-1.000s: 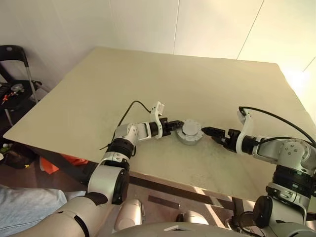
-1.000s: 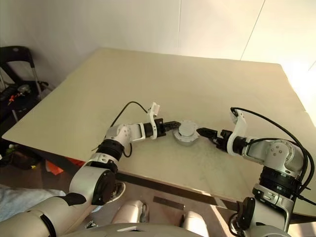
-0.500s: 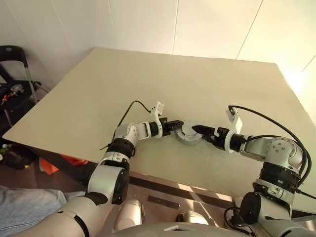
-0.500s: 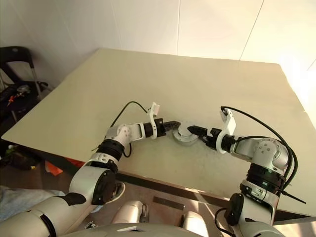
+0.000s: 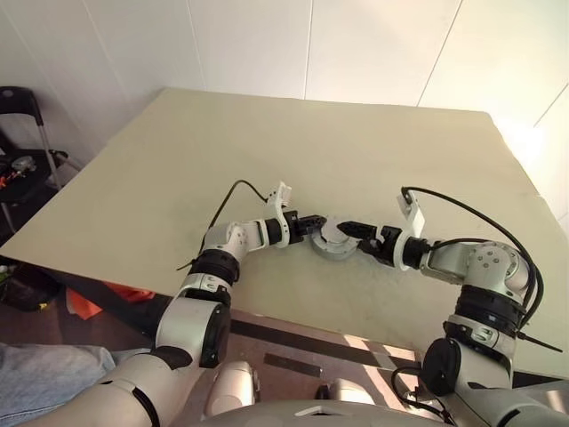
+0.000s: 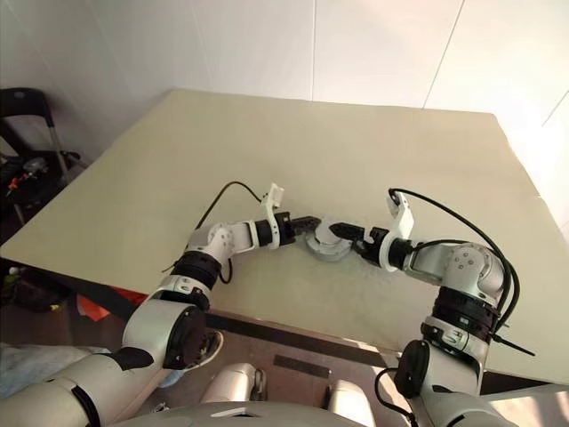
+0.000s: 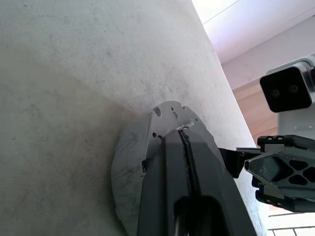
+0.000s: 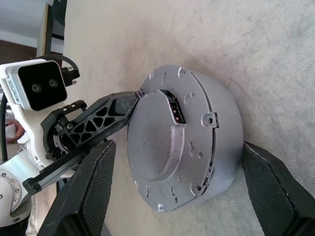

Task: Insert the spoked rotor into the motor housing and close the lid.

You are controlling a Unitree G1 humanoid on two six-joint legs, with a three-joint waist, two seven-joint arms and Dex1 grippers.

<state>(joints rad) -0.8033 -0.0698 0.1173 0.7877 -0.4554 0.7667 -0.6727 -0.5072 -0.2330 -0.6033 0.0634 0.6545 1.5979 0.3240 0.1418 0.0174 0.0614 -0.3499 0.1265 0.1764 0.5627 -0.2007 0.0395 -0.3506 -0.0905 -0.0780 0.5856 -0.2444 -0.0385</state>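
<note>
A: Where is the motor housing [image 8: 197, 142]?
B: On the pale worktop [image 5: 373, 169], toward the near edge, between the two hands. It is a round silver-grey drum standing flat on its base.

A: And the lid [image 8: 157, 147]?
B: Already sitting on top of the housing. The right wrist view shows a flat grey disc covering the top, with small holes round its border and a small dark slot near one side.

A: The wheel with the spokes?
B: I can't see it, so I can't say where it is.

A: What is the left hand [image 7: 183, 140] doing?
B: Its two black fingers are pressed together, with barely a seam between them. The tips rest against the edge of the lid on the housing's left side. It is not holding anything.

A: And the right hand [image 8: 174, 194]?
B: Spread wide. One finger [image 8: 88, 191] stands on one side of the housing and the other on the opposite side, so the drum sits between them. Whether either finger touches the wall, I cannot tell.

A: Anything else nearby?
B: A black cable [image 5: 233, 194] loops over the worktop by the left wrist, and a black chair [image 5: 22, 107] stands off to the far left.
</note>
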